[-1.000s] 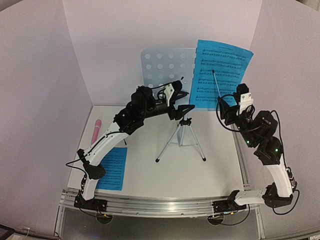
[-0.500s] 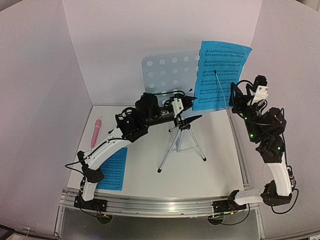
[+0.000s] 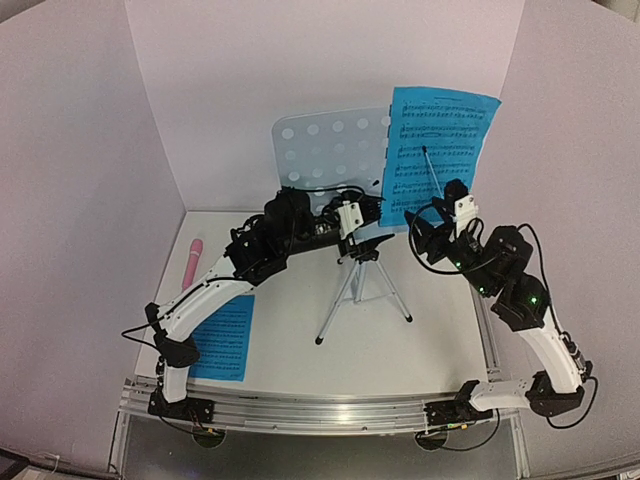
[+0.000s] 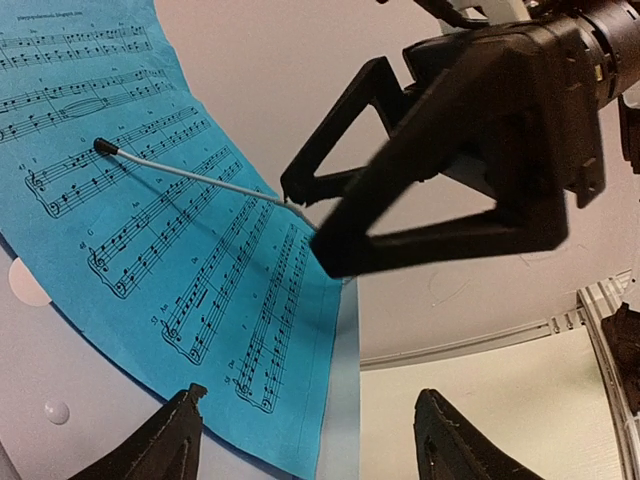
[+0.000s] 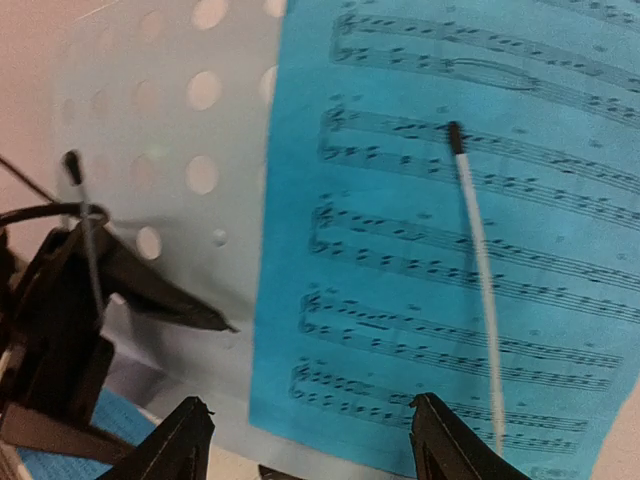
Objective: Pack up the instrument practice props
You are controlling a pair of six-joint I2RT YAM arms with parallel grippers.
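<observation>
Checking in from the remote station. My left arm (image 3: pixel 215 290) rises from its base, folds at the elbow, and the forearm runs roughly level toward the middle. The left gripper (image 3: pixel 372 215) has its fingers (image 4: pixel 170 445) spread wide apart. My right arm (image 3: pixel 545 340) climbs from its base, bends at the elbow and leans in toward the left one. That puts the two wrists near each other, tips roughly facing but not touching. The right gripper (image 3: pixel 422 237) is spread wide too, and the left wrist cam shows it side-on.
</observation>
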